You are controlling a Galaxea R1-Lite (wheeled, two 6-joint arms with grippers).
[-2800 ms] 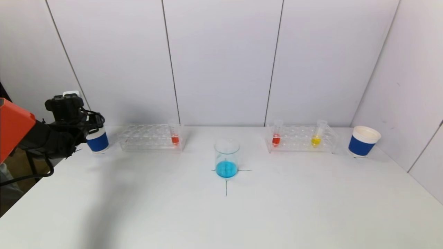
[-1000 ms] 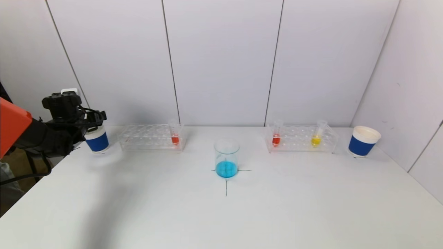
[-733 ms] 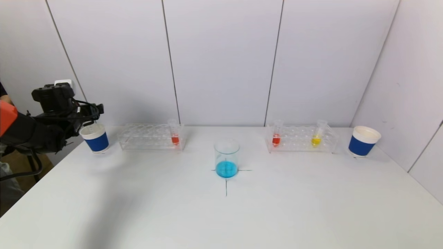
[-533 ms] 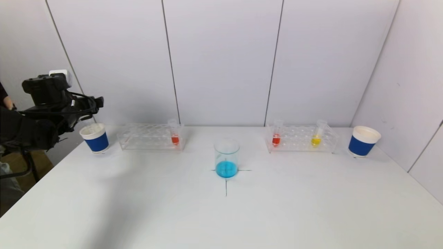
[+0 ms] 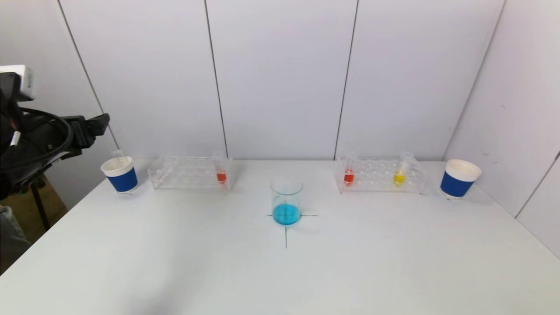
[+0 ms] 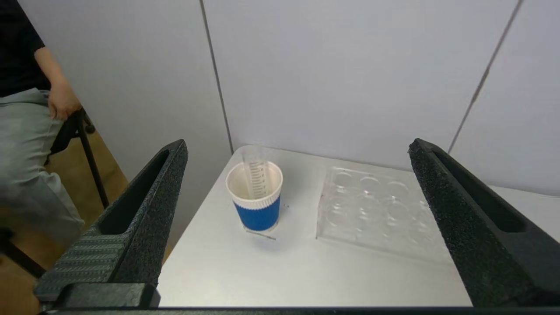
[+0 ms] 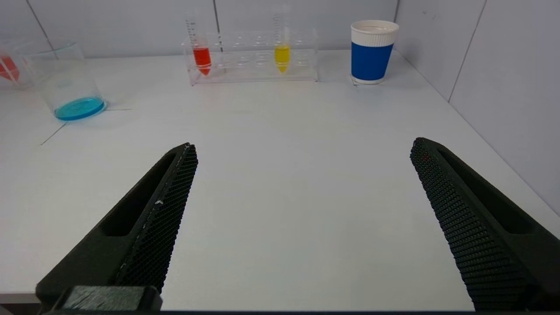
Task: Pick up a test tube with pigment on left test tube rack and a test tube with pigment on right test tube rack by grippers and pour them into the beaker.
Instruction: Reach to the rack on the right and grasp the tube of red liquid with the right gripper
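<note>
the left gripper point(image 6: 297, 175) is raised at the robot's far left, its jaws spread wide and holding nothing. the right gripper point(image 7: 302, 175) sits low, tilted forward, jaws equally wide apart and empty.

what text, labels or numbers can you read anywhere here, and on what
No readable words, brands or numbers anywhere.
Empty test tube in the left blue paper cup: printed graduation marks, too small to read.
Red test tube in the right rack: scale marks, unreadable.
Yellow test tube: marks, unreadable.
Beaker: no legible print.
</note>
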